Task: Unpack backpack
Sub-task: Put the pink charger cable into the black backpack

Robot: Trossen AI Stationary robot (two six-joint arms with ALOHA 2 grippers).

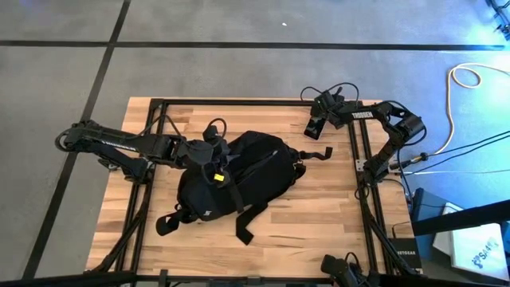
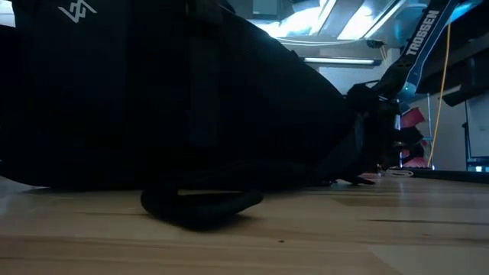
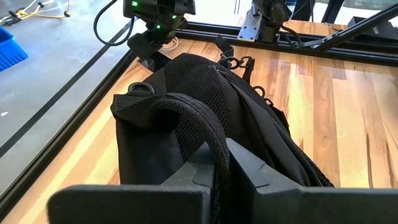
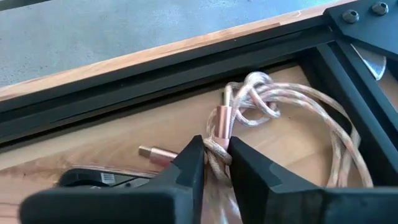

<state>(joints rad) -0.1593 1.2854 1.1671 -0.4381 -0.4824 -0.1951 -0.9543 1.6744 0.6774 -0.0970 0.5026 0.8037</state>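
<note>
We hold the backpack (image 1: 231,179) strap in the clamped left gripper (image 3: 222,163), right gripper (image 4: 216,163) pinching the cable (image 4: 273,112); next, lift it clear.

backpack (image 1: 239,171): black matt woven cloth, mesh strap | table (image 1: 319,215): pale wood, smooth | frame (image 4: 155,81): black matt metal | cable (image 4: 292,118): pinkish braided, glossy metallic plugs

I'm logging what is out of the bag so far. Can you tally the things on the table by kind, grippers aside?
Backpack, black, a strap pinched by the left gripper: 1
Coiled pink cable, pinched by the right gripper: 1
Flat dark item beside the cable, too hidden to identify: 1
Total: 3
</note>
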